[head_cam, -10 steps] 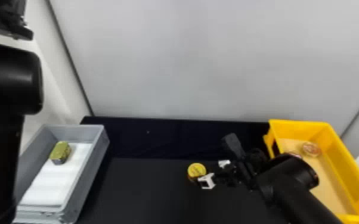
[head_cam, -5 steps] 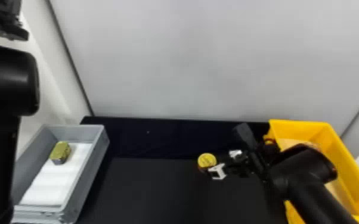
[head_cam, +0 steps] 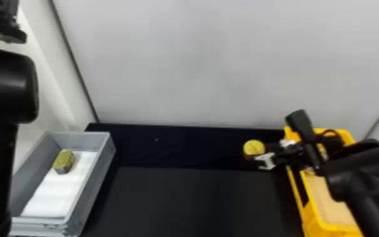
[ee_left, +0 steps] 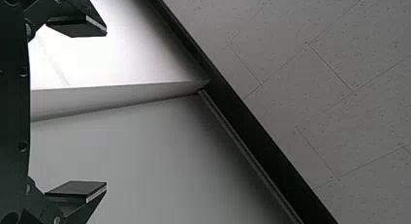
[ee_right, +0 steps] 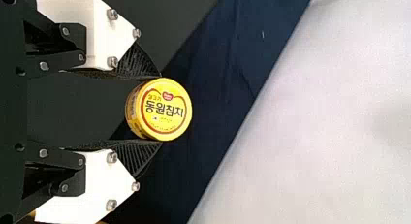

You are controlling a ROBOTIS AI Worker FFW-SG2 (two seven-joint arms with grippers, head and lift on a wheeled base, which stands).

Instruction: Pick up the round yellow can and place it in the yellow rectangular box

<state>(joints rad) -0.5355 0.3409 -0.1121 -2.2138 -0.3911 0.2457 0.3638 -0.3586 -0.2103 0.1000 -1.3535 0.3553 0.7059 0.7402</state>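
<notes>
At center right, the right gripper (head_cam: pixel 263 152), partly open, clasps one yellow can (head_cam: pixel 254 147) between two fingers (ee_right: pixel 137 63); one yellow box (head_cam: pixel 333 229), lower right.

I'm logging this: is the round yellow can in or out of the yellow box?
Out: the can, gripped by the right hand, is left of the box.

The can (ee_right: pixel 165 110) is yellow, marked with red; the box (head_cam: pixel 327 228) yellow; the bin (head_cam: pixel 92 189) grey.
</notes>
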